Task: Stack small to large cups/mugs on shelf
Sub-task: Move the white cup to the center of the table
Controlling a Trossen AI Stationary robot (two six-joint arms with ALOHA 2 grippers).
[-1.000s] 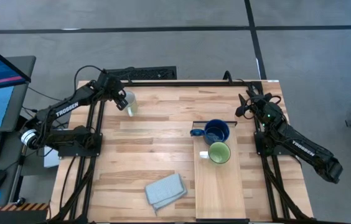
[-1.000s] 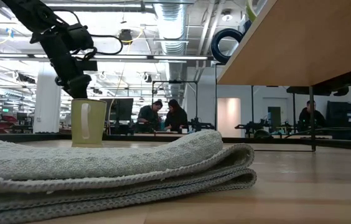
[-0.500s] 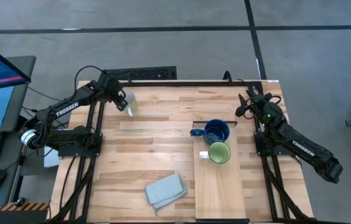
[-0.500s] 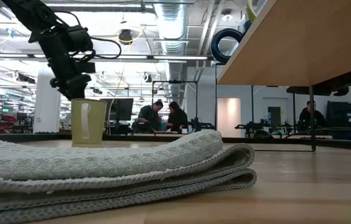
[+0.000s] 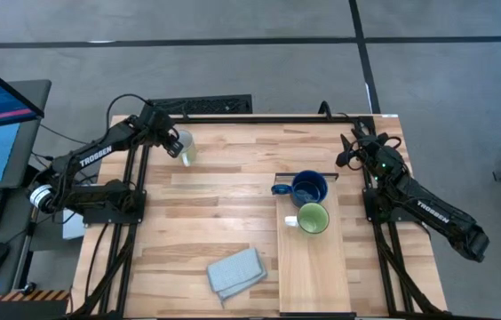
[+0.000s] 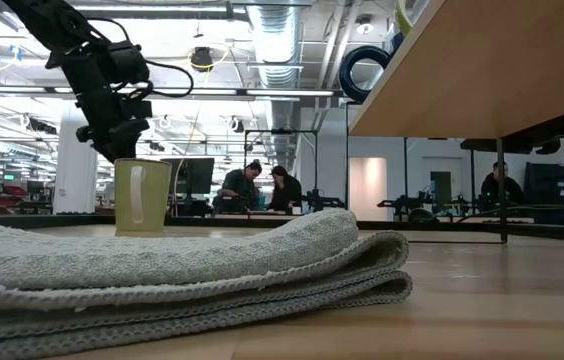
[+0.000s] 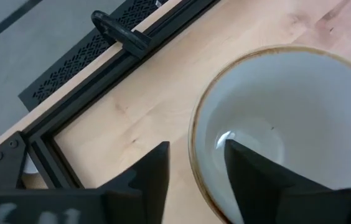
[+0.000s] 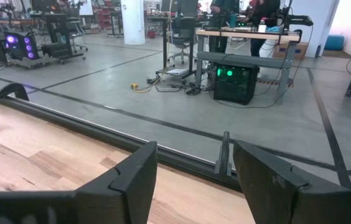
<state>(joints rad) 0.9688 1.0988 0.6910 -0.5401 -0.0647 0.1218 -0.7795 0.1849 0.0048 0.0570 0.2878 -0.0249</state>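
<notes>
A cream mug point(image 5: 186, 148) stands upright on the tabletop at the far left; it also shows in the low view point(image 6: 142, 197). My left gripper point(image 7: 197, 152) is open just above it, with one finger over the mug's hollow and the other outside the rim. A dark blue mug point(image 5: 308, 188) and a light green mug point(image 5: 313, 218) stand side by side on the far end of the light-wood shelf point(image 5: 313, 271). My right gripper point(image 8: 194, 155) is open and empty at the table's far right edge point(image 5: 350, 147). My left gripper comes at the cream mug from above, slanting down, its fingers on either side of the rim point(image 7: 194, 134) on the mug's left side. I cannot tell whether a finger touches the rim. The mug stands on the table.
A folded grey-blue cloth point(image 5: 235, 272) lies near the front edge, left of the shelf, and fills the low view's foreground point(image 6: 182, 270). A black metal frame point(image 5: 233, 116) runs along the table's far edge. Bare wood lies between the cream mug and the shelf.
My left gripper has edged slightly toward the table's left above the cream mug, which has stayed in place.
</notes>
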